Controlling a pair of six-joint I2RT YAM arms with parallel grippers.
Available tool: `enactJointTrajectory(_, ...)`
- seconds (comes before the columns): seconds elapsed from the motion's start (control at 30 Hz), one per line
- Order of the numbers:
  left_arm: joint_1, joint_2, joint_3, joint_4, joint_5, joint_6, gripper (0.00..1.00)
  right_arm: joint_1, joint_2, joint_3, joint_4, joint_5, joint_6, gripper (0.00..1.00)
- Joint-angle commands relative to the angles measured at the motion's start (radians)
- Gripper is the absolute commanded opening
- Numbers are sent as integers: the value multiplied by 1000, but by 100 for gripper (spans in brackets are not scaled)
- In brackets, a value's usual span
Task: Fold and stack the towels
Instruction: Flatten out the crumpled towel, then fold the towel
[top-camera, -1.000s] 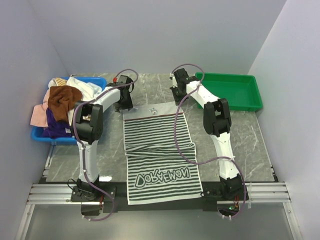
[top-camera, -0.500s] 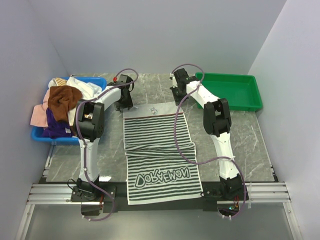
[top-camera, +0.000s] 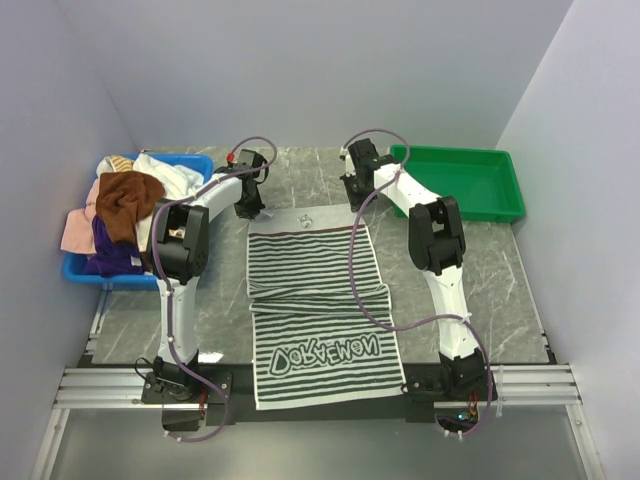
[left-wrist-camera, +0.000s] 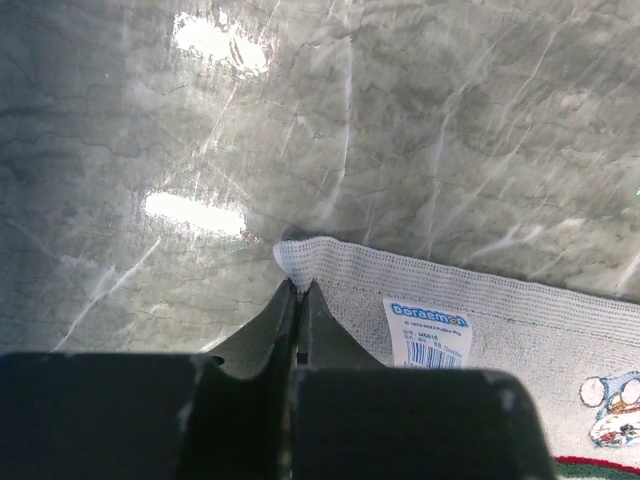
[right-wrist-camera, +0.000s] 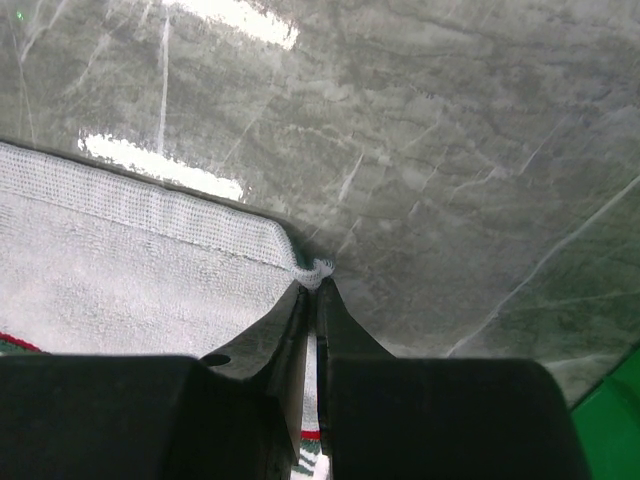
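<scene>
Slip risk: left gripper and right gripper each pinch only the hem tip of a corner at the tray end of the towel, spread near that tray, so either corner may pull free on lifting.

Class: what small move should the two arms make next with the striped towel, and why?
Probably raise both far corners together, just off the table. The left fingers and right fingers each pinch a far corner of the striped towel, which lies spread out, unfolded.
</scene>
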Motion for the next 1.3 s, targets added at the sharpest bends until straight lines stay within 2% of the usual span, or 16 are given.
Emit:
enactJointTrajectory(0.0,3,56,-57,-46,21,-3,1,9,-29,-73,-58,12,-8,0)
enactJointTrajectory(0.17,6,-11,20,-57,-47,49,1,-13,-126,-107,32,41,16,0)
enactJointTrajectory(0.43,11,-31,356,-81,-85,135,1,-45,-247,-7,181,214,22,0)
enactJointTrajectory(0.6,26,-48,462,18,-70,158,0,-88,-305,19,375,262,21,0)
enactJointTrajectory(0.8,55,-57,520,161,-27,169,0,-100,-267,154,506,291,-65,0)
enactJointTrajectory(1.0,101,-19,609,210,22,149,0,-108,-219,257,620,292,-163,0)
enactJointTrajectory(1.17,117,-57,559,264,81,152,0,-108,-261,153,678,259,-223,0)
enactJointTrajectory(1.27,117,-108,465,294,110,158,0,-108,-305,55,690,239,-222,0)
